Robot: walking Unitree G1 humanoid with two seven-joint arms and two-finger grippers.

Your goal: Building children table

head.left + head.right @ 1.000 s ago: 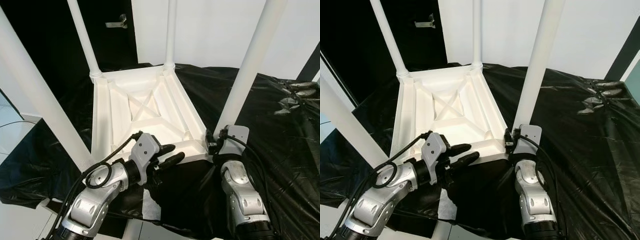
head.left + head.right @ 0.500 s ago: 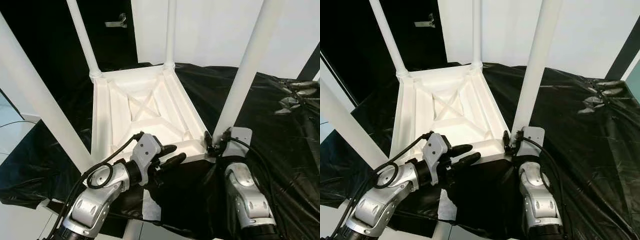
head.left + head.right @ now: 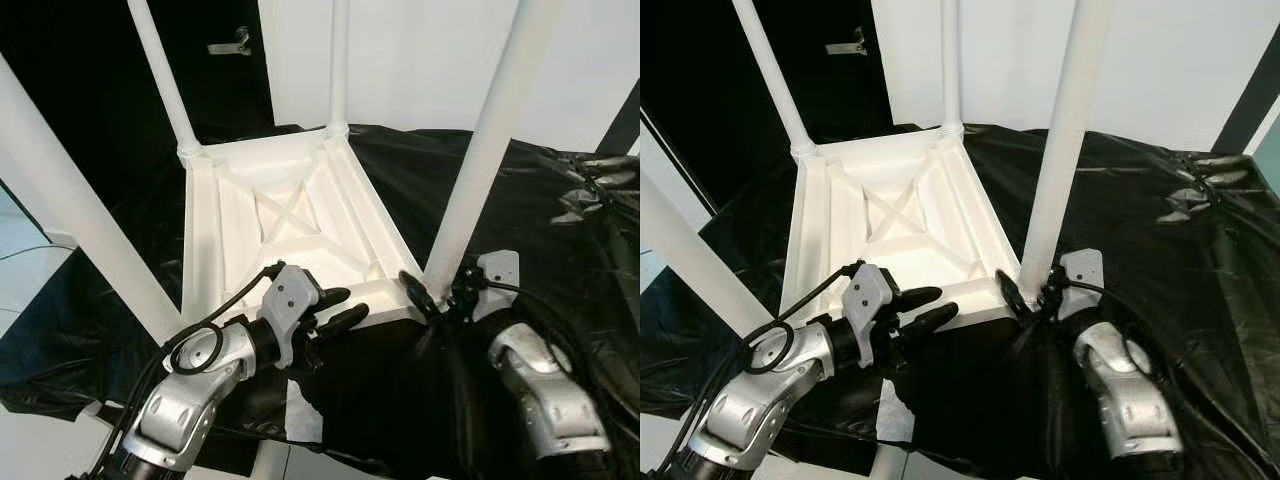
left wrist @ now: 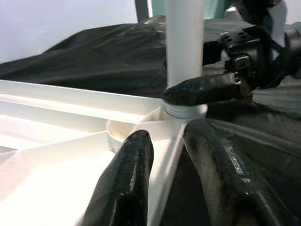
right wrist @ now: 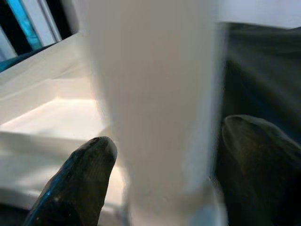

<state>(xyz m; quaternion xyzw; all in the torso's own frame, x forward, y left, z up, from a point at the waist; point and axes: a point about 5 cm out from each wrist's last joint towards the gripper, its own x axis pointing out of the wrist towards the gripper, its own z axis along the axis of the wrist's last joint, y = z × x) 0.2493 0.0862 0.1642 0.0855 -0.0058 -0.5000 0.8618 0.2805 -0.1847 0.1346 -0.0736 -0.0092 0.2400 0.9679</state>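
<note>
Right now the white children's table lies upside down on the black plastic sheet, its four legs pointing up. Your right gripper is at the base of the near right leg, one finger on each side of it, as the right wrist view shows; whether the fingers are pressing on the leg cannot be told. Your left gripper straddles the table's near rim, one finger inside the frame and one outside, with a gap between them, so it looks open around the edge rather than clamped.

The step in hand appears to be seating or tightening that near right leg in its corner socket. Keep the right fingers low, close to the collar where the leg meets the tabletop, and turn about the leg's own axis so it does not tilt. Use the left gripper to steady the rim so the tabletop does not swivel on the slippery sheet.

Watch the near left leg, which rises just beside your left arm. The two far legs stand well apart from your work. A door handle shows on the dark far wall.
</note>
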